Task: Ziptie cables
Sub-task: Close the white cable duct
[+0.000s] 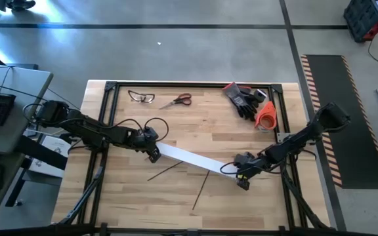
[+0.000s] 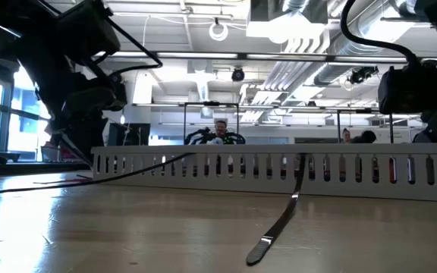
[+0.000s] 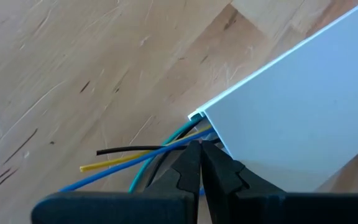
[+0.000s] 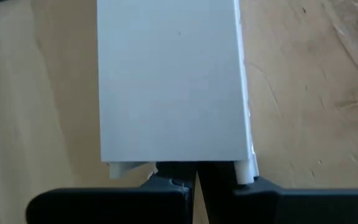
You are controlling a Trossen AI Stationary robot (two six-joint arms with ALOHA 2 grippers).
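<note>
Pale wooden table (image 1: 130, 196) with black frame. Long white slotted plastic channel (image 1: 192, 159) lies diagonally across its middle, cover side up. Left gripper (image 1: 152, 152) sits at the channel's left end, fingers clenched together, tips (image 3: 199, 163) meeting right at the channel mouth. Thin limp cables (image 3: 138, 158), black, yellow, blue and green, spill from that mouth; whether they are pinched, cannot tell. Right gripper (image 1: 243, 178) clenched at the channel's opposite end. Thin dark stiff zipties (image 1: 201, 193) stick out of the channel's slots.
</note>
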